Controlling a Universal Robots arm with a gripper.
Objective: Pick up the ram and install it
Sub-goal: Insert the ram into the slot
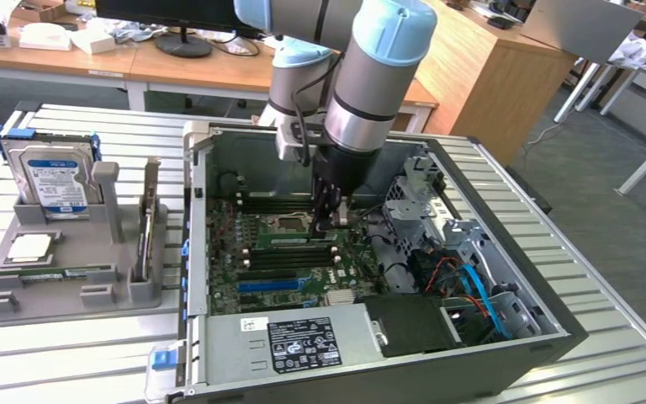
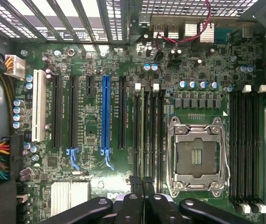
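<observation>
The ram (image 2: 144,135) is a thin green stick held edge-up above the black slots beside the CPU socket (image 2: 197,156) on the motherboard (image 2: 95,126). In the exterior view the ram (image 1: 289,240) shows as a green strip inside the open computer case (image 1: 300,345). My gripper (image 2: 140,183) is shut, its black fingertips (image 2: 133,181) meeting right at one end of the ram. They pinch the stick. The gripper (image 1: 328,225) reaches straight down into the case from the arm above.
A grey holder (image 1: 71,290) at the exterior view's left carries a hard drive (image 1: 51,181), a square silver chip (image 1: 29,246) and another green stick (image 1: 54,272). Case walls, a drive cage (image 1: 436,210) and cables (image 1: 474,286) surround the board. A power supply (image 1: 300,341) lies along the front.
</observation>
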